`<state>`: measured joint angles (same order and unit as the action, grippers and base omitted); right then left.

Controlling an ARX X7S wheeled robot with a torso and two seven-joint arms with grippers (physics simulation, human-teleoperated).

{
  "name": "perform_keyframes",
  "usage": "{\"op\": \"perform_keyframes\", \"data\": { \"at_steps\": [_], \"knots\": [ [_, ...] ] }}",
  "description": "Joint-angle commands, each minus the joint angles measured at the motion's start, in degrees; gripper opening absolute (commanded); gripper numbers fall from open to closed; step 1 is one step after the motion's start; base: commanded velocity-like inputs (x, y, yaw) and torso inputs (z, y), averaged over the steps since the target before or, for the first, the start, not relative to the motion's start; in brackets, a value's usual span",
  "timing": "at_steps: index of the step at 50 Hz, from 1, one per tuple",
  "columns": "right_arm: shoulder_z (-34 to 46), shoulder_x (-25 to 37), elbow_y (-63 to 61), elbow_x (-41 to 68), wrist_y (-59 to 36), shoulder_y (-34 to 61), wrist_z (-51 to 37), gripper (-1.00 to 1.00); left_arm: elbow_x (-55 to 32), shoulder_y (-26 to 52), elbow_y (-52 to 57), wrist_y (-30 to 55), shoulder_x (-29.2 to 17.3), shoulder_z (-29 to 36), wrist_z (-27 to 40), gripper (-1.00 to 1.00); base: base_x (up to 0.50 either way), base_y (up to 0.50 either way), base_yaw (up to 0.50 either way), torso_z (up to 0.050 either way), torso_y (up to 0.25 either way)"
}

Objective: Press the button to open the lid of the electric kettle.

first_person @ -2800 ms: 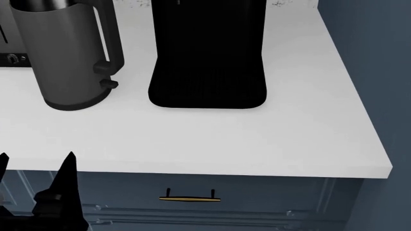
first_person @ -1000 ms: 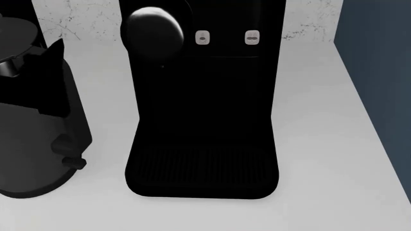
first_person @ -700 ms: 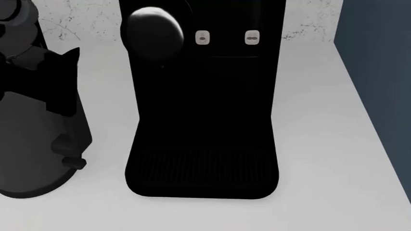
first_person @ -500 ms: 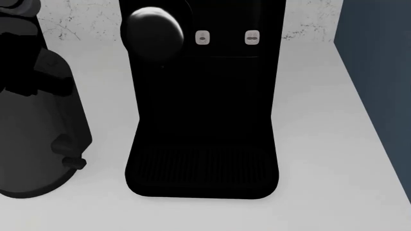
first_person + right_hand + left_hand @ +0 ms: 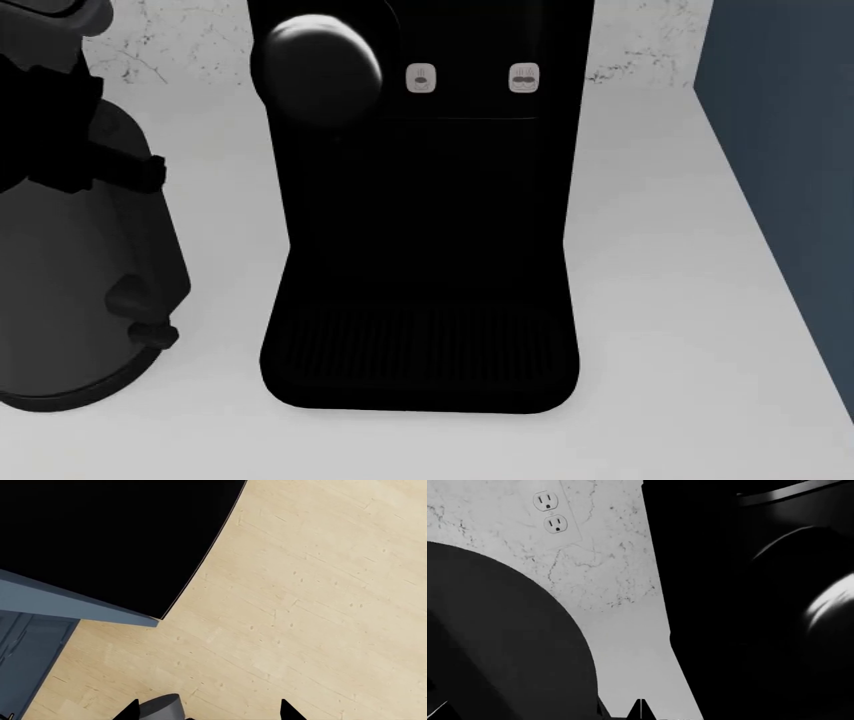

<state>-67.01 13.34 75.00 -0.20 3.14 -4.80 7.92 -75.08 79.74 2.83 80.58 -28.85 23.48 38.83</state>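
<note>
The electric kettle [image 5: 80,300] stands at the left of the head view, a dark grey cylinder with small nubs [image 5: 158,335] on its side. My black left arm [image 5: 60,140] lies across its top and hides the lid there. In the left wrist view the lid [image 5: 494,645] is a dark rounded mass close beside my left gripper [image 5: 640,711], whose fingertips meet in one point, with nothing between them. My right gripper [image 5: 208,714] is open and empty, facing the wooden floor, away from the kettle. The button cannot be made out.
A big black coffee machine [image 5: 420,250] with two small white buttons [image 5: 422,78] stands right of the kettle on the white counter [image 5: 667,300]. A marbled wall with an outlet [image 5: 550,512] is behind. A dark blue wall [image 5: 787,120] bounds the right.
My left arm still lies over the kettle's top, covering the lid as it did a second ago. The head view rose and closed in since 2.8 s ago.
</note>
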Motion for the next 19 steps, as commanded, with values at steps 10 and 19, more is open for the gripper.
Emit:
{"op": "perform_keyframes", "data": {
  "at_steps": [10,19],
  "knots": [
    [0.4,0.0,0.0,0.2,-0.2,0.0,-0.1,1.00,-0.1,-3.7,-5.6,-3.0,0.2,4.4,-3.7,-1.00,0.01,0.00,0.00,0.000,0.000],
    [0.4,0.0,0.0,0.2,-0.2,0.0,-0.1,1.00,-1.2,-3.4,-5.3,-2.5,0.5,4.6,-3.0,-1.00,0.01,0.00,-0.01,0.000,0.000]
  ]
}}
